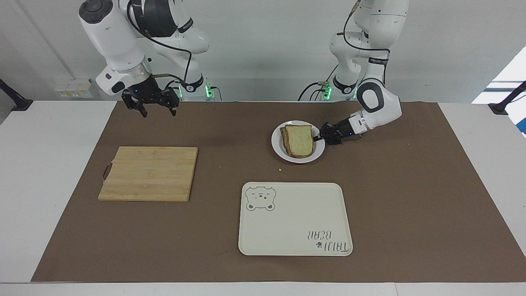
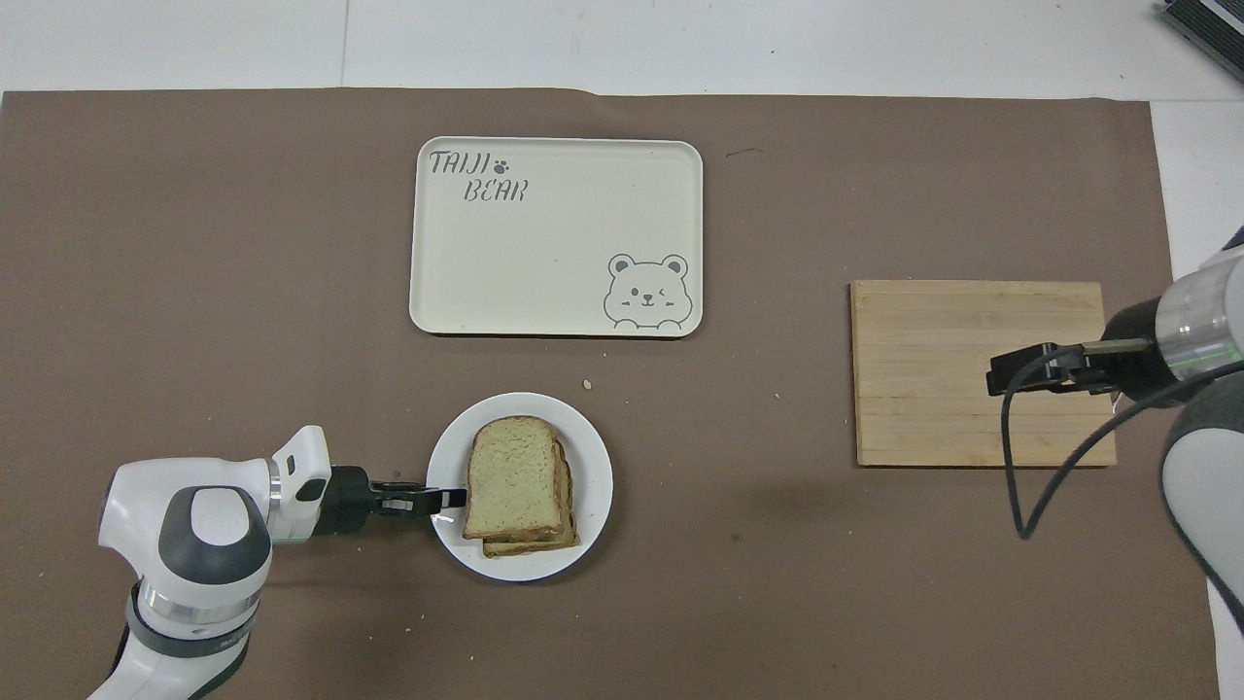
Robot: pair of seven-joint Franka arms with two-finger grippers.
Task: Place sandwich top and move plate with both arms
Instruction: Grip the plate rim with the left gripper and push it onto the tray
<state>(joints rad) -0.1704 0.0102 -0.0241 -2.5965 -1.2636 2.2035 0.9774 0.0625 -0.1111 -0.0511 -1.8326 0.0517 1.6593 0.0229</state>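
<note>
On the mat: tray (image 1: pixel 295 219), largest, lies well clear of both claws.
Board: cutting board (image 1: pixel 148 173) under the raised, open right gripper (image 1: pixel 149 107), which is moving away.
Plate: plate (image 1: pixel 287 158), rim between the fingers of the closing left gripper (image 1: pixel 319 137).
Bread: sandwich top (image 1: pixel 299 139) stacked beside the fingertips.
Advice: lift level; open mat all round.

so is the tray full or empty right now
Empty. The cream tray shows only its printed bear and lettering; the bread slices sit stacked on the plate, nearer to the robots.
</note>
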